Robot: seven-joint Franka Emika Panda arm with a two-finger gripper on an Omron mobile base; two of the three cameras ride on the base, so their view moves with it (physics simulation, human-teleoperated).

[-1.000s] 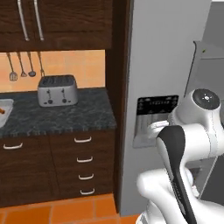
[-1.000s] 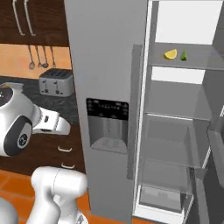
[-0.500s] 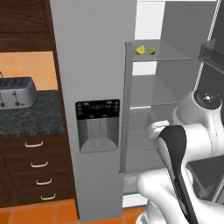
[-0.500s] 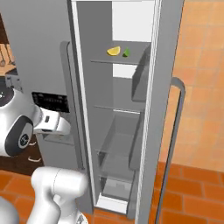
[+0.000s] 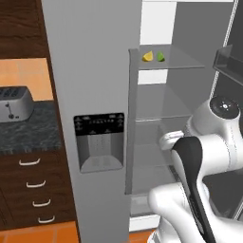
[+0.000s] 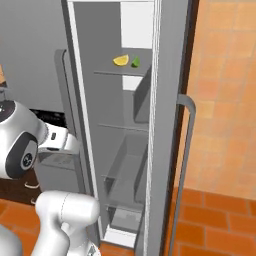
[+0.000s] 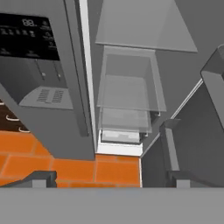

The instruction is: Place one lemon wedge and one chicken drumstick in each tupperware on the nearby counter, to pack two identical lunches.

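facing open fridge (image 5: 175, 118), orange floor (image 7: 65, 162)

open grey fridge: upper clear glass shelf (image 5: 182, 61) carries a bright yellow lemon wedge (image 5: 148, 56) and a lime green wedge (image 5: 161, 57), just beside each other, yellow to the left. same pair in the right base view: yellow (image 6: 120, 60), green (image 6: 135, 62). dark marbled stone worktop (image 5: 28, 130), left of the fridge, carries a steel toaster (image 5: 13, 103).

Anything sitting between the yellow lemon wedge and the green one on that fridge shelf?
No. A bare strip of shelf separates the yellow wedge from the green wedge in the left base view.
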